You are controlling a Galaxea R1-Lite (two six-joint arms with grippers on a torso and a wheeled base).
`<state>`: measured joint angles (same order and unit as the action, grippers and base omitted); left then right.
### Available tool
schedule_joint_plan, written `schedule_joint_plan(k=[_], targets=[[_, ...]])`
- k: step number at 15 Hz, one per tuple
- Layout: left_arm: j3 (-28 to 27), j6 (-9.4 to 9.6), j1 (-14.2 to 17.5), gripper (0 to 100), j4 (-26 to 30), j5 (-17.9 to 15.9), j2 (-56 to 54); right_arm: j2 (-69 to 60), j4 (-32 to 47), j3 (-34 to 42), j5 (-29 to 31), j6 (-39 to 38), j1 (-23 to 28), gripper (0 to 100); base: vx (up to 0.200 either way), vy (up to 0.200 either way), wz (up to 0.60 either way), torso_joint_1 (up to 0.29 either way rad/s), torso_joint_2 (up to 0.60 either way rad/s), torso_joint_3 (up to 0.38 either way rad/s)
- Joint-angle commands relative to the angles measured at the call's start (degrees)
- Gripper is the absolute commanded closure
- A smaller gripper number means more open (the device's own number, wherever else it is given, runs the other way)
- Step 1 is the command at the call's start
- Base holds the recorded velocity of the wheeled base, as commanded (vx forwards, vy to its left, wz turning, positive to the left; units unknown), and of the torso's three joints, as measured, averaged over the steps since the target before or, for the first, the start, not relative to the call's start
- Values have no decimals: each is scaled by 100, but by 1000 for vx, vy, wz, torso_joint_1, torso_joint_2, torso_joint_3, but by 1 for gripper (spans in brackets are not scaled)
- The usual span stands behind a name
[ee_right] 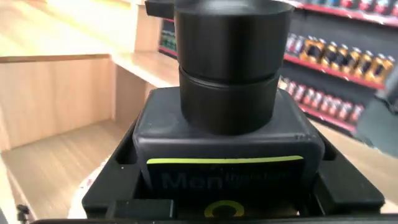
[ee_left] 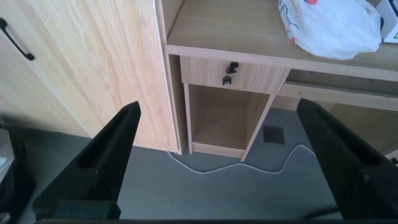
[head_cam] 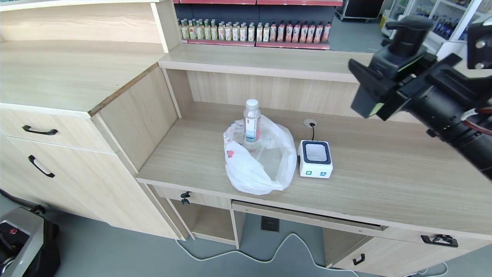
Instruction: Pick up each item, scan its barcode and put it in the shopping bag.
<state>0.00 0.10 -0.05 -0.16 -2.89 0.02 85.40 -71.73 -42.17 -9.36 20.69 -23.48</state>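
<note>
- Your right gripper (head_cam: 398, 79) is up at the right, high above the counter (head_cam: 384, 181) and well apart from everything on it
- It is clamped on a black bottle (head_cam: 408, 34) with a wide black cap and a yellow-green stripe on its body; in the right wrist view you see one finger at each side of the body's lower part, pressed against it
- Your left gripper (ee_left: 219, 106) hangs low in front of the counter's left end, above the grey floor; its fingers (ee_left: 106, 155) are spread wide with nothing between them
- The bag (head_cam: 251, 171), white and thin, lies near the counter's front edge with its mouth open upward
- A clear water bottle (head_cam: 251, 122) with a white cap stands upright at the bag's far side; the plastic rises around its base, so it looks to be inside the bag
- The scanner (head_cam: 315, 158), a small white box with a dark-framed window on top, sits just beside the bag on its right; you cannot tell whether they touch
- Under the counter you have a small drawer (ee_left: 231, 73) with a key in its lock, above an open cubby, and a white cable (ee_left: 239, 167) snaking across the floor
- A shelf of drinks (head_cam: 253, 32) stands in the room behind the counter
</note>
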Motion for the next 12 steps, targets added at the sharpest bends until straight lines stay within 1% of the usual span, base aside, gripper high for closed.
schedule_joint_plan(k=[1,2,3,5,6,8,10,12], targets=[[0,-1,-4,0,-2,-1,-2,-524,256,727,154,-1128,1812,100,0,0,0,0,0,0],[0,-1,-4,0,-2,-1,-2,-480,265,930,136,-1506,2427,100,0,0,0,0,0,0],[0,-1,5,0,-2,-1,-2,-462,405,1070,128,-1858,2902,100,0,0,0,0,0,0],[0,-1,-4,0,-2,-1,-2,-436,977,1141,145,-2271,3587,100,0,0,0,0,0,0],[0,-1,-4,0,-2,-1,-2,-418,1196,1202,154,-2324,3807,100,0,0,0,0,0,0],[0,-1,5,0,-2,-1,-2,-462,1275,1466,189,-2288,3974,100,0,0,0,0,0,0],[0,-1,-4,0,-2,-1,-2,-533,1399,1589,268,-2280,3983,100,0,0,0,0,0,0],[0,-1,5,0,-2,-1,-2,-577,1706,1606,708,-2253,3974,100,0,0,0,0,0,0]])
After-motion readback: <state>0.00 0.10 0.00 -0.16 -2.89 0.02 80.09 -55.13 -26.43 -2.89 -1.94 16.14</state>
